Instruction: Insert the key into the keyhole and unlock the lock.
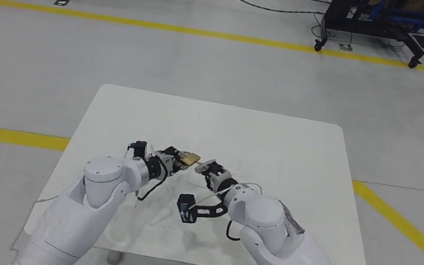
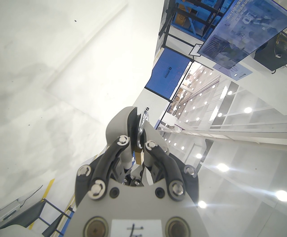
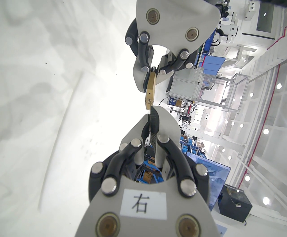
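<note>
The brass lock is held above the surface by the left gripper, whose jaws are closed on it. The lock's free end is close to the right gripper. Those jaws are pinched shut on a thin key, seen edge-on.

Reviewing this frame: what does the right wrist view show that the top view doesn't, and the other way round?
Right wrist view only: the thin key, edge-on in the shut right tool, its tip at the free end of the brass lock; whether they touch cannot be told. Top view only: the white table beneath both tools, and the yellow floor lines around it. Both: the lock between the two tools.
</note>
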